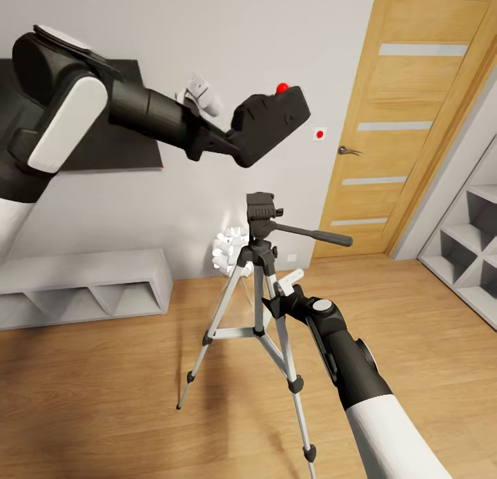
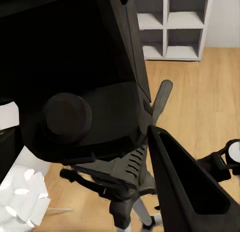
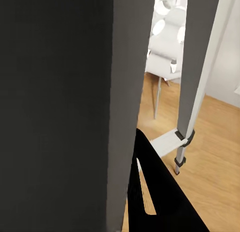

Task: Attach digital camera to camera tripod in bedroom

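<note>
right arm's fingers (image 1: 284, 301) seem clamped on the camera tripod (image 1: 257, 306) leg; left fingers (image 1: 231, 142) grip the digital camera (image 1: 270, 125) above the head, tilted, so it could seat crooked.

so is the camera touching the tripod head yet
Apart. The head view shows the digital camera, held up in the left gripper, with bare wall between it and the camera tripod head below.

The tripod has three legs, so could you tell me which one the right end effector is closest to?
The leg of the tripod running down toward the robot, beside the right end effector; the other two splay away.
</note>
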Robot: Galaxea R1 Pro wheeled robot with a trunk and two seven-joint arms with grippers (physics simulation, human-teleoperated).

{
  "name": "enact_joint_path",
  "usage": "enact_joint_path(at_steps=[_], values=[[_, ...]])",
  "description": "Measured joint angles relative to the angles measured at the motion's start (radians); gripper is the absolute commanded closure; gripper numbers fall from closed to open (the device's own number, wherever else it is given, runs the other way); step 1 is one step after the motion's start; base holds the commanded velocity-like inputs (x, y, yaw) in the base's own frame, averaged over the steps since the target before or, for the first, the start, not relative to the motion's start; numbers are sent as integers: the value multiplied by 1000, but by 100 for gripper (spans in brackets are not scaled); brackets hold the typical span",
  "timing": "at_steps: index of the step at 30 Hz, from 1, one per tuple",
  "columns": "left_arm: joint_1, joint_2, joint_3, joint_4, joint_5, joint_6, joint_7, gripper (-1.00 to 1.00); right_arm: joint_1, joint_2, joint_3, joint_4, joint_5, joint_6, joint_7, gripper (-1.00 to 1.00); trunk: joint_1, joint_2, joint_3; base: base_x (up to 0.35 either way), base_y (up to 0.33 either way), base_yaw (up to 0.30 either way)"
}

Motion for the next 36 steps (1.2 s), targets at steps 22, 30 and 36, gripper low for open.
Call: enact_joint_path(at_steps=[22,30,36], values=[[-218,-29,-187,164,-396,-4,-419,100,0,0,0,0,7,-3,-4,100,0,0,0,0,0,0],[-221,-36,-196,173,-431,-142,-456,100,0,0,0,0,7,-2,-4,100,0,0,0,0,0,0],[-221,-41,-200,245,-436,-328,-454,100,0,0,0,1,8,-6,-4,100,0,0,0,0,0,0]])
